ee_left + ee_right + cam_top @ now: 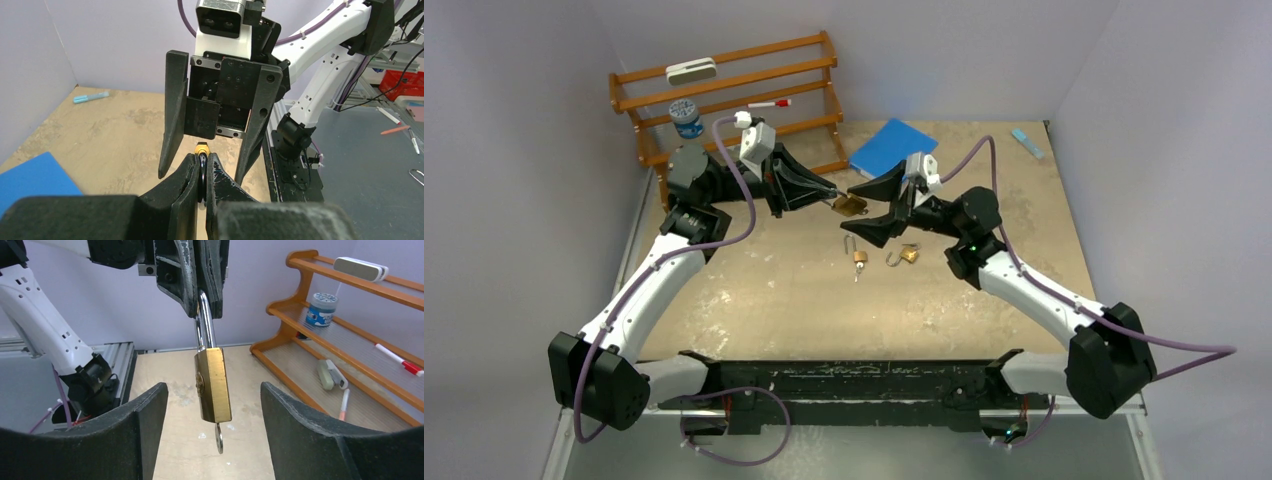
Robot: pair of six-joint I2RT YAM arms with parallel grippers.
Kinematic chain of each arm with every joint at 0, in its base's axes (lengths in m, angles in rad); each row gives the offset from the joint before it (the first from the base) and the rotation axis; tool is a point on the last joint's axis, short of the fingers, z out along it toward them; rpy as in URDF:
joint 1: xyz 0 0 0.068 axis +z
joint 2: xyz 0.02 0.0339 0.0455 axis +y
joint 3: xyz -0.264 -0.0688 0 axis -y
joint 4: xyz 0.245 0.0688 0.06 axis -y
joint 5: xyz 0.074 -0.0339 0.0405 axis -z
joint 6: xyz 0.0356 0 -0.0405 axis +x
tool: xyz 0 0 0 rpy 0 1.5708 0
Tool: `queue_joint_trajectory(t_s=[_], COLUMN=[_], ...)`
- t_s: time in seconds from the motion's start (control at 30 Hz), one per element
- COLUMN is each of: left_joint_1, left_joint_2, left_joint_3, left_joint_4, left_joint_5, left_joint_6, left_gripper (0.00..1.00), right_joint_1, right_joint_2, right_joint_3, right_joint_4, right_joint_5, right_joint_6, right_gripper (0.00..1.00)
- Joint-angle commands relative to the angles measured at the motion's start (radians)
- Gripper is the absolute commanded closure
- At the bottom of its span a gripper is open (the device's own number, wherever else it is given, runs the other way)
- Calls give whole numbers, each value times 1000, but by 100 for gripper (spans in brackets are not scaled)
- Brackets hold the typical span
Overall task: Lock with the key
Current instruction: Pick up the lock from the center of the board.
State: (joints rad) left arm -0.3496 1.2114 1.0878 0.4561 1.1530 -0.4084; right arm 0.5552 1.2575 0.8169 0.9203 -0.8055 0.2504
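With brass padlock [212,385] clenched by the shackle in left gripper [200,304], spread empty right gripper [864,214] should be closed on padlock body.

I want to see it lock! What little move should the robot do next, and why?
Probably close the right gripper's open jaws on the padlock body: they flank the padlock now, while the left gripper holds the shackle.
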Motion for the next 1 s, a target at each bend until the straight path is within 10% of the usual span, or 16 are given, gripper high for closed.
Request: queue_joint_trajectory(t_s=[0.0,0.13,0.2,0.3,0.53,0.73,0.97], left_joint_1=[-5,-5,-5,-1,8,8,-6], left_joint_2=[-18,-14,-10,-13,-62,-70,266], left_joint_3=[30,25,24,27,87,48,426], left_joint_4=[87,87,87,38,-259,-199,-826], left_joint_5=[2,-2,-8,-78,-611,-1133,-1417], left_joint_6=[11,16,16,36,264,268,493], left_gripper=[100,100,100,94,33,22,17], right_joint_1=[-2,-3,-4,-12,-83,-86,-86], right_joint_2=[12,25,23,0,-148,-268,-361], right_joint_3=[58,78,83,65,-25,-55,-21], right_joint_4=[112,98,83,65,-116,-338,-517], right_joint_5=[-50,-68,-65,-56,30,158,279], right_joint_6=[58,66,66,59,-14,-97,-142], right_gripper=[33,54,100,100,100,100,100])
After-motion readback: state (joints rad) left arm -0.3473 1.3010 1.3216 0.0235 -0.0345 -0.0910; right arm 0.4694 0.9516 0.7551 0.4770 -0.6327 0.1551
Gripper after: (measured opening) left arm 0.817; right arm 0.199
